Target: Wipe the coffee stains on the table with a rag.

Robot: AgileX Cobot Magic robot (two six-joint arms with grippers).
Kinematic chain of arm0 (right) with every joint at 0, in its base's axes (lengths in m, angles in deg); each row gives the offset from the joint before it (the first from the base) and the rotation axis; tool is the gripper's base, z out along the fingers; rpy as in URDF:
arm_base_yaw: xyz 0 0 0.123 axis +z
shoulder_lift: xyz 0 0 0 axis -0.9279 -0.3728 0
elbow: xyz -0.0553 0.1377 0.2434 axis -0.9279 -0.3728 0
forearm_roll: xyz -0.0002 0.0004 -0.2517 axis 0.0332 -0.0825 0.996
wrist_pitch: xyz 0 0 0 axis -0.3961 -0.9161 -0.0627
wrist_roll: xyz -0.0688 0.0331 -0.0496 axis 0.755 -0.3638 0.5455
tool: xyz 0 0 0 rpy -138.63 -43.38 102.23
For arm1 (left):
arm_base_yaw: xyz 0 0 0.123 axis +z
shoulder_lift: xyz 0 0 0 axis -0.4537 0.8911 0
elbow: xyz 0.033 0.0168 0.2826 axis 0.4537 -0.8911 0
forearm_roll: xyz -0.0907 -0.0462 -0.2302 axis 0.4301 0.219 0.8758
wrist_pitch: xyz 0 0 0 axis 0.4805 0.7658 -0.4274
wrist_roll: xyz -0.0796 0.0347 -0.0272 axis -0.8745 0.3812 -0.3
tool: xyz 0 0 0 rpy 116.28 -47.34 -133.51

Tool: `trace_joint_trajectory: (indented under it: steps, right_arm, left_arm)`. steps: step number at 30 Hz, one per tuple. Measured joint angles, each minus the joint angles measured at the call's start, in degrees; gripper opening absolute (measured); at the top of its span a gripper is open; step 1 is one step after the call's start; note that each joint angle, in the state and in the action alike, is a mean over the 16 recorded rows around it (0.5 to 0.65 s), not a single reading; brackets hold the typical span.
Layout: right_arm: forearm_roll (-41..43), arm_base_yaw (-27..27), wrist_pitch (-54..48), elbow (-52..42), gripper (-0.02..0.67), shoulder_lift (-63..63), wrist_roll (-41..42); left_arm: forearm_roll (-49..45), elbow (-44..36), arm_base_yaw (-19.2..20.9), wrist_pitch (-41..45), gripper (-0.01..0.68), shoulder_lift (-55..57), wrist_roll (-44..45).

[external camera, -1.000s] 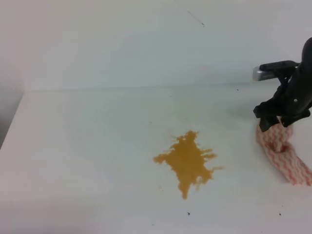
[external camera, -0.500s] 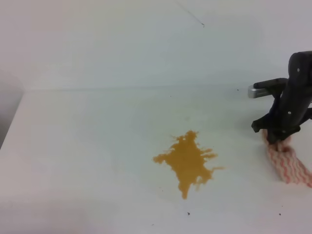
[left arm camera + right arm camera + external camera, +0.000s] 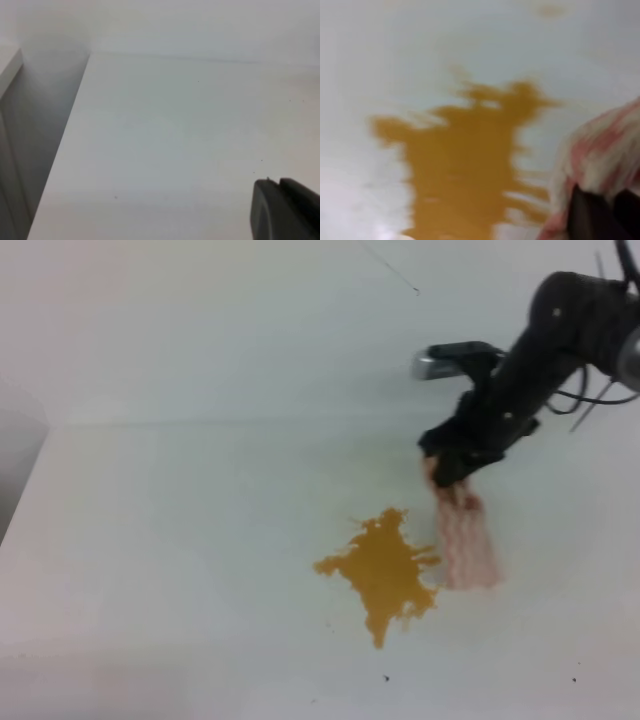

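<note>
Coffee stains (image 3: 385, 570) sit lower centre of the high view on the white table (image 3: 180, 540), orange-brown, spiky edges, unwiped. Rag (image 3: 465, 540) hangs from my right gripper (image 3: 450, 472), jaws clamped on its top end; the lower end reaches the splat's right edge, and I can't tell whether it touches the tabletop. Right wrist view is blurred but shows striped cloth just beside the spill (image 3: 465, 165).

My plan: lower until the cloth lies flat, then drag left across the whole splat, keeping pressure even so liquid isn't pushed outward.

Right arm reaches in from upper right, wrist angled down-left. Left gripper (image 3: 285, 210): only a dark corner at lower right, state unclear.
</note>
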Motion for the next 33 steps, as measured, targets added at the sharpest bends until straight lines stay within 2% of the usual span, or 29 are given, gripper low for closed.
trace_joint_trajectory:
  steps: [10, 16, 23, 33]
  right_arm:
    - [-4.9, 12.4, -4.4, 3.5, 0.033, -3.0, 1.0]
    - [-3.8, 16.0, -5.0, 3.7, 0.032, -7.4, 0.4]
    - [-1.0, 14.8, -5.4, 5.0, 0.031, -11.8, -0.4]
    - [3.7, 6.9, -5.7, 6.9, 0.030, -13.4, -1.1]
  left_arm:
    - [0.0, 0.6, 0.0, 0.2, -0.002, 0.4, 0.0]
    - [0.0, 0.9, 0.1, 0.3, -0.003, 0.6, 0.0]
    - [0.0, 0.9, 0.1, 0.3, -0.003, 0.6, 0.0]
    - [0.0, 0.9, 0.1, 0.3, -0.003, 0.6, 0.0]
